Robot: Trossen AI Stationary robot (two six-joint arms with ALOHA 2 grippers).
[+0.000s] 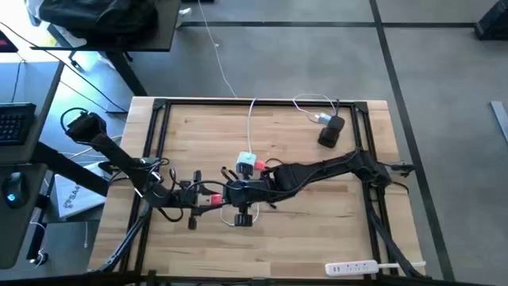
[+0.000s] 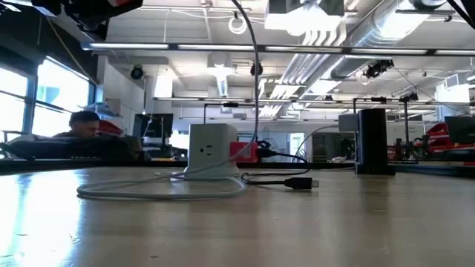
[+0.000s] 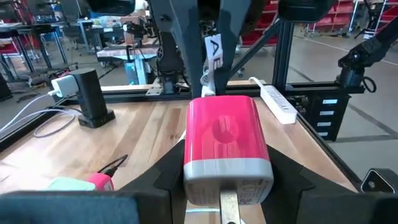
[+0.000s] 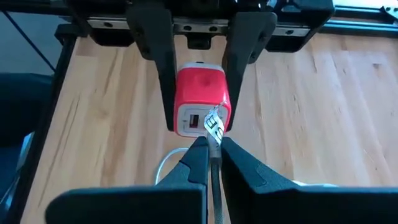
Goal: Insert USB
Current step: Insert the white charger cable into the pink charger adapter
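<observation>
Right now, nearest the front edge of the table, a white power strip (image 1: 353, 268) is lying flat, well apart from the action. Moving in, both arms are meeting over the middle of the table. The left gripper (image 3: 227, 174) is clamping a red charger block (image 4: 200, 93) between its two fingers, one on each side, and it is carrying the block above the wood. The block's pale end face, with a port in it, is facing the other arm. The right gripper (image 4: 211, 146) is pinching its fingers tight on a tagged plug (image 4: 216, 123), a thin piece with a white paper label. It is holding the plug right at that port. Whether the tip is actually entering the port, I cannot tell.

Just past the grippers, a second red charger block is sitting on the table, untouched by either gripper. It is lying just beside the white charger cube (image 2: 208, 152), on the far right side of it in the low view. Its thin black cable (image 2: 282, 180) is running out across the wood towards the front. A white cable (image 2: 163, 189) is looping round the near side of the cube.

Farther back on the right, a black tower (image 2: 371, 141) is standing upright. Beyond the table, a person (image 2: 85, 130) is sitting in the room.
</observation>
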